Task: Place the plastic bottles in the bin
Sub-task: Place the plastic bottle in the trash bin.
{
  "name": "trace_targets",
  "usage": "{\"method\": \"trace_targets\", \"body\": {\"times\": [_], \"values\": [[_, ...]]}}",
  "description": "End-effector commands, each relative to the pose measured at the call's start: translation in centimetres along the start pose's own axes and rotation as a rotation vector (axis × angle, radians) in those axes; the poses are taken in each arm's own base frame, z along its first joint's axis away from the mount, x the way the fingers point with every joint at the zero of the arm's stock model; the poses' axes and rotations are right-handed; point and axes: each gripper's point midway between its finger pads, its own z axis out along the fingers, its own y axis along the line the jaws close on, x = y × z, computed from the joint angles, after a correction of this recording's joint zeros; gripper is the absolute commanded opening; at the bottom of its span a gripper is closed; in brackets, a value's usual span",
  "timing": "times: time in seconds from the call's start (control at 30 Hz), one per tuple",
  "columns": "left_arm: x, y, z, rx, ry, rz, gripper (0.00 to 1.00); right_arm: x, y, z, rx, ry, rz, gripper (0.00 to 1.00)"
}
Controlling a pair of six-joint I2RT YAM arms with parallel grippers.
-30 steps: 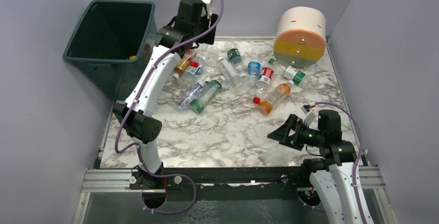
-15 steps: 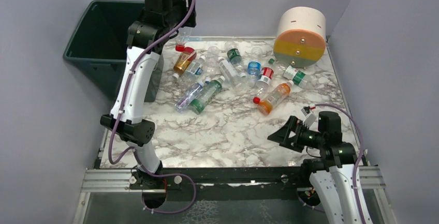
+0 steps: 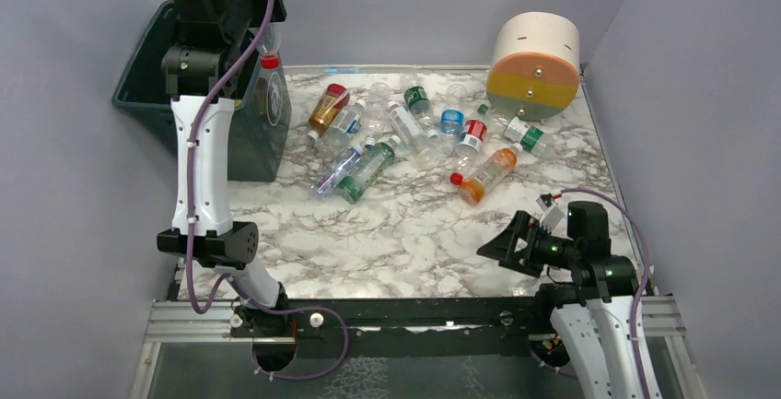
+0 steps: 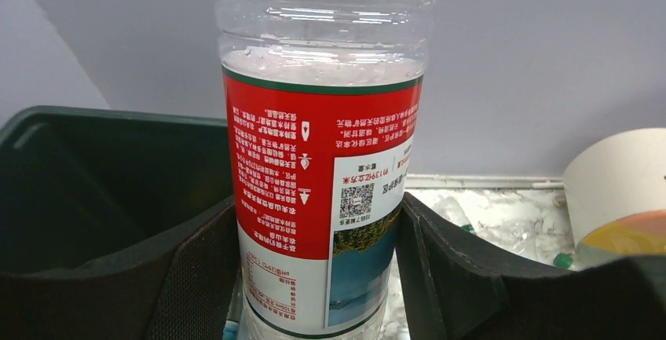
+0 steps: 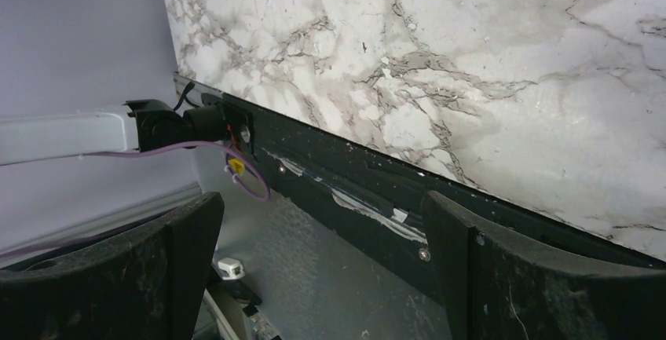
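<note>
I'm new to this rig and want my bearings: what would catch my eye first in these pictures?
The left end effector, raised at the back left, clamps a red-labelled clear bottle by the right rim of the dark green bin. Next come the heap of bottles across the far half of the marble table and the big cream, orange and yellow cylinder at its far right corner.

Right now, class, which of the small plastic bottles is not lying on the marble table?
The clear red-labelled bottle, clamped in the left gripper by the dark green plastic bin; the other bottles lie on the table.
</note>
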Motion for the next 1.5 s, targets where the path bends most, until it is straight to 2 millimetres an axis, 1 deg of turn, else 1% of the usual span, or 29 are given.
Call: {"method": "trace_targets", "body": {"times": [0.0, 0.07, 0.27, 0.5, 0.6, 0.8, 0.9, 1.0, 1.23, 1.47], "values": [[-4.0, 1.0, -1.8, 0.019, -0.127, -0.018, 0.70, 0.8, 0.3, -0.3, -0.020, 0.017, 0.004, 1.00], [-4.4, 1.9, -2.0, 0.001, -0.143, -0.020, 0.70, 0.8, 0.3, -0.2, -0.018, 0.020, 0.007, 1.00], [-4.7, 5.3, -2.1, -0.066, -0.158, -0.041, 0.70, 0.6, 0.3, -0.3, -0.011, 0.023, 0.000, 1.00], [-4.4, 8.9, -2.2, -0.144, -0.207, -0.088, 0.70, 1.0, 0.0, -0.1, -0.011, 0.036, 0.016, 1.00], [-3.9, 10.4, -1.6, -0.158, -0.203, -0.108, 0.69, 1.3, -0.2, 0.0, -0.014, 0.037, 0.024, 1.00], [-1.7, 12.4, -0.2, -0.190, -0.163, -0.125, 0.70, 1.8, -0.7, 0.3, -0.019, 0.048, 0.042, 1.00], [-0.2, 13.1, 0.7, -0.202, -0.130, -0.135, 0.70, 1.8, -0.7, 0.5, -0.023, 0.050, 0.046, 1.00], [1.9, 13.7, 1.7, -0.212, -0.080, -0.155, 0.70, 1.7, -0.7, 0.6, -0.024, 0.053, 0.049, 1.00], [5.3, 14.3, 3.2, -0.217, -0.013, -0.174, 0.70, 1.6, -0.9, 0.8, -0.023, 0.054, 0.053, 1.00], [7.4, 15.0, 3.6, -0.244, 0.023, -0.176, 0.70, 1.8, -1.2, 1.0, -0.025, 0.060, 0.063, 1.00]]}}
